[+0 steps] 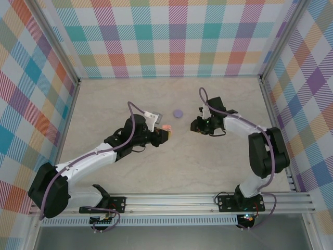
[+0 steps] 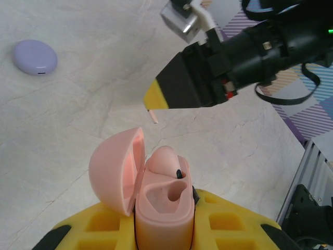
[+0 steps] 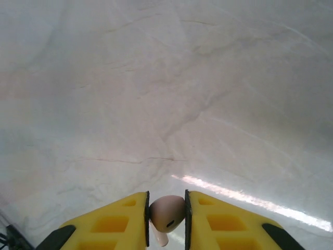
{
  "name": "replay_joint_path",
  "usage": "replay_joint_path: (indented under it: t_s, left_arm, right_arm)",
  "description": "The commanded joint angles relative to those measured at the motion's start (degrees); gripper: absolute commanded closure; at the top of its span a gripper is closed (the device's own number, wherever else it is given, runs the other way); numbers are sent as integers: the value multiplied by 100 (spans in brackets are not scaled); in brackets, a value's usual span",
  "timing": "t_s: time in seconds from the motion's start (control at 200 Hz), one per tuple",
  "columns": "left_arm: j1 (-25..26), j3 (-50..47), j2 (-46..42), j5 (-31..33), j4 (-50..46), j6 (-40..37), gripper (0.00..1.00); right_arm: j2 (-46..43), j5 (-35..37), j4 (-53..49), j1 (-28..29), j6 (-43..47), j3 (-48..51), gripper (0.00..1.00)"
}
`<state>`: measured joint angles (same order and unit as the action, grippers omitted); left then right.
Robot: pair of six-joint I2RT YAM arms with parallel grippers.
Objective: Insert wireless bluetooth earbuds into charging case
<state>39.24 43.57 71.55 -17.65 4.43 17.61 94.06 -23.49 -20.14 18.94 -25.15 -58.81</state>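
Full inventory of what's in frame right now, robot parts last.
charging case: 1, pale pink, lid open, clamped in the left gripper above the table
seated earbud: 1, pale pink, in one slot of the charging case; other slot empty
held earbud: 1, pale pink, pinched in the right gripper, lower than the case and to its right
purple case: 1, lilac, closed, lying on the table
table: 1, pale marbled
walls: 3, multicolour plaid, left, back, right
rail: 1, aluminium, near edge, under both arm bases
left gripper: 1, yellow fingers, shut on the charging case
right gripper: 1, yellow fingers, shut on the held earbud
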Motion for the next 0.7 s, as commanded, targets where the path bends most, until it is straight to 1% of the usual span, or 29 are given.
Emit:
replay_joint_path:
  t_s: [0.0,0.08,0.2,0.31,0.38,0.495,0.695]
  left_arm:
    - [-40,-279,81,-22,896,-63,86]
    - [-40,-396,146,-171,1267,-396,86]
    - [-40,-446,253,-481,1703,-1107,86]
    - [-41,-373,334,-648,1859,-1759,86]
    - [-41,-300,381,-711,1927,-2045,85]
    - [-34,-330,445,-853,2374,-2324,85]
    - [28,-364,634,-863,3140,-2489,90]
  right_arm:
    - [-617,-408,738,-14,-336,244,78]
    - [-1011,-481,875,-17,-424,363,77]
    - [-1547,-636,1011,-14,-506,466,77]
    - [-2014,-811,1199,-15,-595,560,76]
    - [-2317,-897,1295,-4,-606,597,76]
    - [-2814,-991,1510,12,-616,671,75]
    - [-3495,-652,1611,294,-452,703,74]
